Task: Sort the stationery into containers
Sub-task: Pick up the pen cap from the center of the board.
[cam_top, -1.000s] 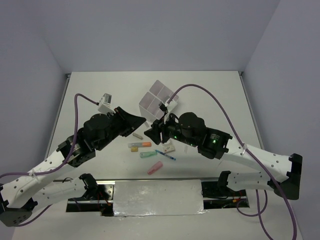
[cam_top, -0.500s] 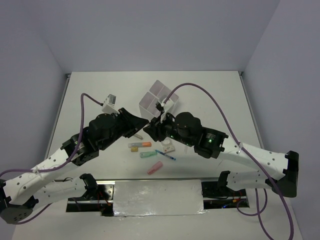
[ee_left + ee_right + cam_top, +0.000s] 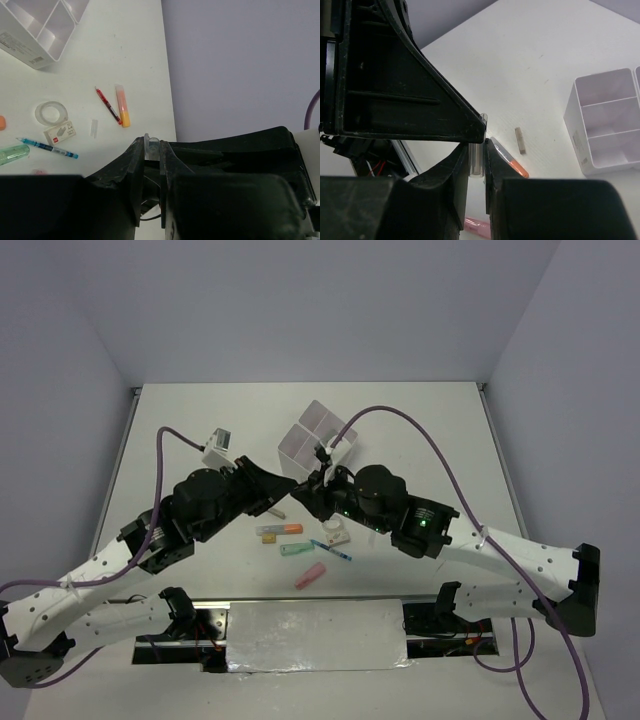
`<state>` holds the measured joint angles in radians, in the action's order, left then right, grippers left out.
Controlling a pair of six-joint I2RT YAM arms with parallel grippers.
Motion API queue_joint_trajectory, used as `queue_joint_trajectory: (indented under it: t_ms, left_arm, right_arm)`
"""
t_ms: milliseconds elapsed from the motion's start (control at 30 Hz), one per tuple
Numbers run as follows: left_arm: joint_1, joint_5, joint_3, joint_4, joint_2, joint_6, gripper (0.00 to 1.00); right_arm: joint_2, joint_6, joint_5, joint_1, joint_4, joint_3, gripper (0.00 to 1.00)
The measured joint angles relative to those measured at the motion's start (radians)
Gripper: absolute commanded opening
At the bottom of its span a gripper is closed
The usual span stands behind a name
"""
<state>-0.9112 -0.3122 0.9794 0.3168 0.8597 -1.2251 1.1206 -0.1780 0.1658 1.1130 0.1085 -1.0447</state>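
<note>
Both arms meet tip to tip at the centre of the overhead view, just below and left of the box [image 3: 318,440]. The left pincer [image 3: 151,152] is clamped on a clear stick [image 3: 476,161], with the stick's end poking up past its fingertips. The right pincer [image 3: 299,502] is closed on that same stick, one finger pressed to each side, and the left fingertip sits right on top in the right wrist view. So the stick is held off the counter [image 3: 420,440], gripped at both ends.

Down on the counter, below the pincers, lie the orange marker [image 3: 280,530], green marker [image 3: 296,549], blue pen [image 3: 331,549] and pink marker [image 3: 310,576]. In the left wrist view, the tape roll [image 3: 51,113] sits just beside an eraser [image 3: 60,133], with a red pen [image 3: 108,105] to their right.
</note>
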Motion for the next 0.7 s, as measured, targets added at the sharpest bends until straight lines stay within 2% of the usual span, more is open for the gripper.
queue_joint_trajectory:
  t_ms: [33,67,333,433,600,633,700]
  left_arm:
    - [-0.002,0.007,0.003,-0.001,-0.001,0.006,0.32]
    - [-0.003,0.013,0.003,-0.005,-0.002,0.016,0.34]
    - [-0.012,0.063,0.004,-0.051,-0.007,0.024,0.39]
    - [-0.015,0.07,0.004,-0.059,-0.007,0.03,0.28]
    - [-0.016,0.075,0.004,-0.068,-0.007,0.056,0.25]
    - [-0.016,0.076,0.004,-0.07,-0.007,0.064,0.19]
    - [-0.017,0.079,0.004,-0.074,-0.007,0.071,0.15]
  right_arm:
    - [-0.01,0.005,-0.006,0.0,-0.006,0.008,0.0]
    - [-0.021,0.012,-0.013,0.0,-0.01,0.015,0.0]
    - [-0.084,0.05,-0.053,0.0,-0.056,0.05,0.0]
    - [-0.087,0.062,-0.071,0.0,-0.056,0.052,0.0]
    - [-0.088,0.072,-0.079,-0.001,-0.057,0.053,0.0]
    - [-0.089,0.072,-0.08,-0.002,-0.062,0.055,0.0]
    - [-0.093,0.072,-0.086,-0.005,-0.064,0.058,0.0]
